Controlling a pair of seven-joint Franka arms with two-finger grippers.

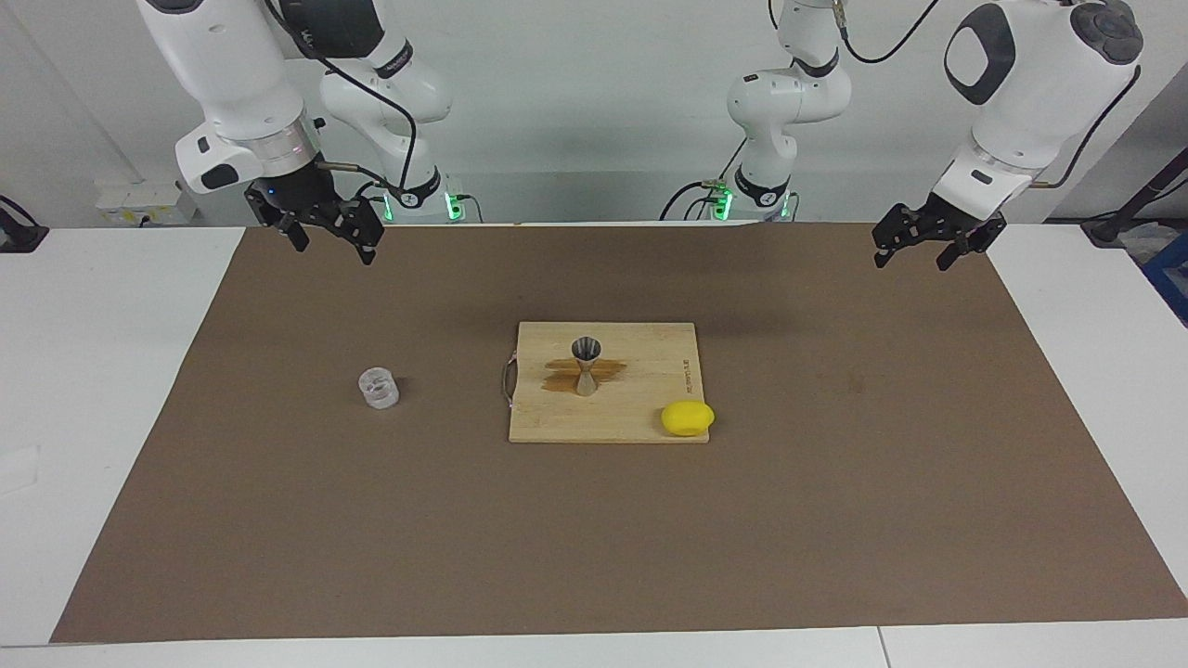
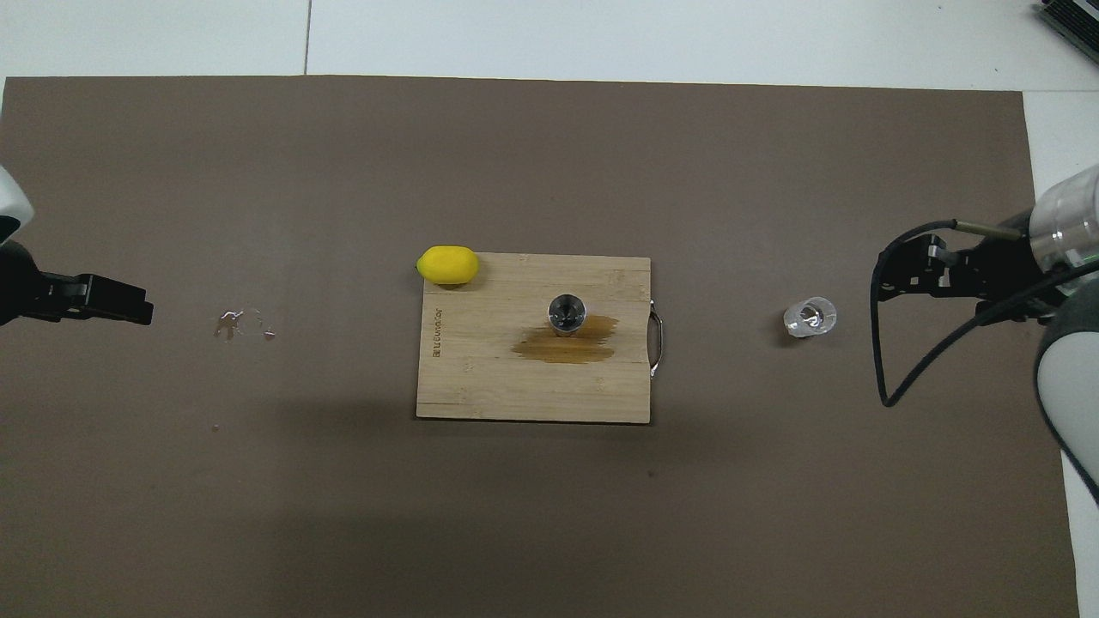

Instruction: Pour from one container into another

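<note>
Firstly, spread wide over the table: a brown mat, likely there to catch drips. Up over the mat's left and right ends, both claws. Right gripper wide open, holding nothing, hanging over the mat at the right arm's end, on the clear cup's end of the table, so probably the one to fetch it. Left gripper also wide open and empty, waiting over the left arm's end.

Next, in the middle, a wooden board, set as the pouring spot. At its corner farther from the robots, a yellow lemon, out of the way. Off the board, toward the right arm's end: the clear cup, upright, easy to reach. Standing upright on the board: the small metal jigger, mouth up, ready to be filled. Under it, a dark wet stain. Smallest, a few drops on the mat near the left gripper.
</note>
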